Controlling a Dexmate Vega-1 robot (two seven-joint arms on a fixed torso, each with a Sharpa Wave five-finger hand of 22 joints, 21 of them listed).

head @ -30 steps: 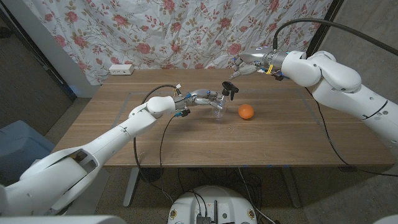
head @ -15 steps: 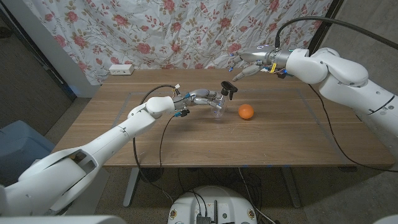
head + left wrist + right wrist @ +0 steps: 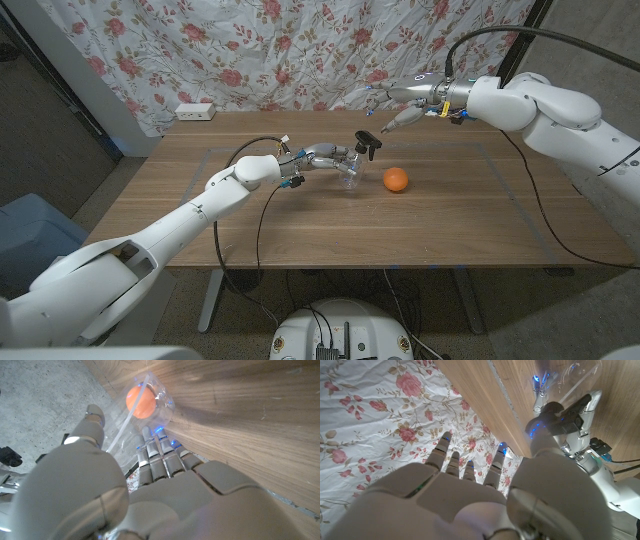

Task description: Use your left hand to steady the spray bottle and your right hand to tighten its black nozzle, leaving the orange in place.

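Observation:
The clear spray bottle (image 3: 350, 176) stands mid-table with its black nozzle (image 3: 368, 145) on top. My left hand (image 3: 328, 156) grips the bottle from the left side. In the left wrist view its fingers (image 3: 160, 455) wrap the clear plastic (image 3: 159, 407), and the orange (image 3: 140, 401) shows through it. The orange (image 3: 396, 179) lies on the wood just right of the bottle. My right hand (image 3: 402, 104) hovers above and behind the nozzle, fingers apart, holding nothing and touching nothing. The right wrist view looks past that hand (image 3: 470, 495) to the bottle (image 3: 577, 377).
A white power strip (image 3: 195, 111) lies at the table's back left corner. A flowered curtain (image 3: 300, 50) hangs close behind the table. A black cable (image 3: 260, 220) dangles from my left wrist over the front edge of the table (image 3: 330, 255).
My right hand has opened wider and turned a little, staying above the nozzle. The left hand, the bottle and the orange have not moved.

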